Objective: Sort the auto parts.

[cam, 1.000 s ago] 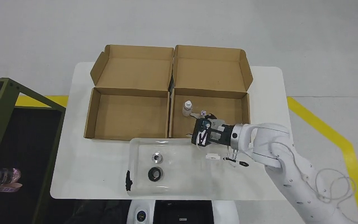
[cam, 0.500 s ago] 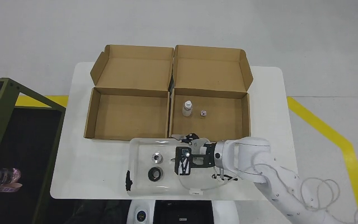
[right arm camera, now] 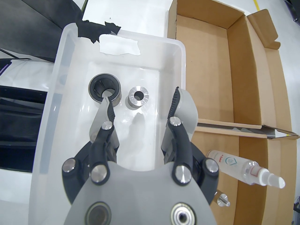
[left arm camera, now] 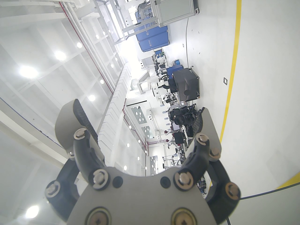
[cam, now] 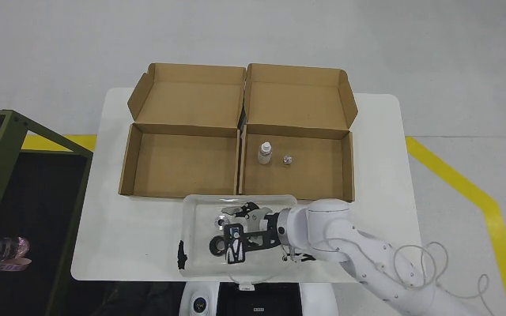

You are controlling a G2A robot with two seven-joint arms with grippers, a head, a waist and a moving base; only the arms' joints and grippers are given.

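Currently: right gripper [right arm camera: 142, 101], jaws apart, above clear bin [right arm camera: 58, 76] at 6 o'clock on bench [cam: 371, 118]; black bearing [right arm camera: 104, 90] and steel bushing [right arm camera: 137, 97] just beside each other ahead. Risk: jaw tip overlapping bearing could nudge it, or closing catches both.

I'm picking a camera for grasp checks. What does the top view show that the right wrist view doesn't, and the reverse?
Top view's extra: the whole white table, the empty brown cardboard box and the second brown cardboard box complete with open lids, and the white right arm over the clear plastic bin. Right wrist view's extra: the right gripper with fingers spread, the bores through both parts, a torn white label on the bin wall. Shared: that bin, the black ring bearing, silver metal cylinder, and the white bottle in the second box.
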